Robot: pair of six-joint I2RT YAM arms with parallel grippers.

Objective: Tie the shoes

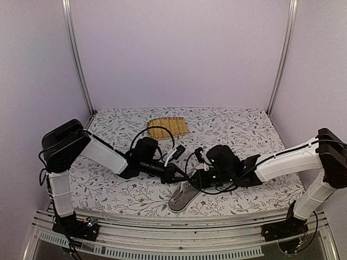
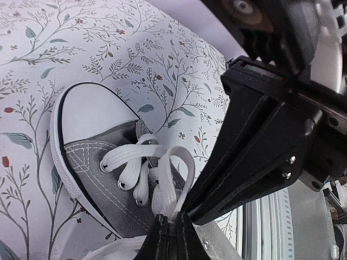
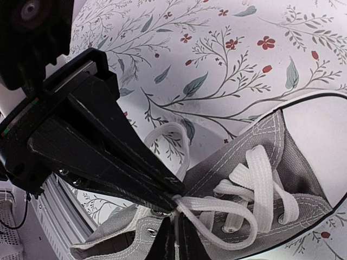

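The grey sneaker (image 1: 183, 197) with white toe cap lies near the table's front edge, between both arms. In the left wrist view the sneaker (image 2: 100, 165) points up-left. My left gripper (image 2: 171, 226) is shut on a white lace loop (image 2: 181, 162) above the eyelets. In the right wrist view the sneaker (image 3: 271, 143) points right. My right gripper (image 3: 176, 235) is shut on another lace loop (image 3: 241, 214). The two grippers meet tip to tip over the shoe (image 1: 181, 179). Each sees the other as a large black wedge (image 2: 260, 151) (image 3: 97, 141).
A yellow woven mat (image 1: 168, 126) lies at the back of the floral tablecloth (image 1: 244, 130). The table's front rail (image 1: 179, 230) runs just beyond the shoe's heel. Black cables loop over both wrists.
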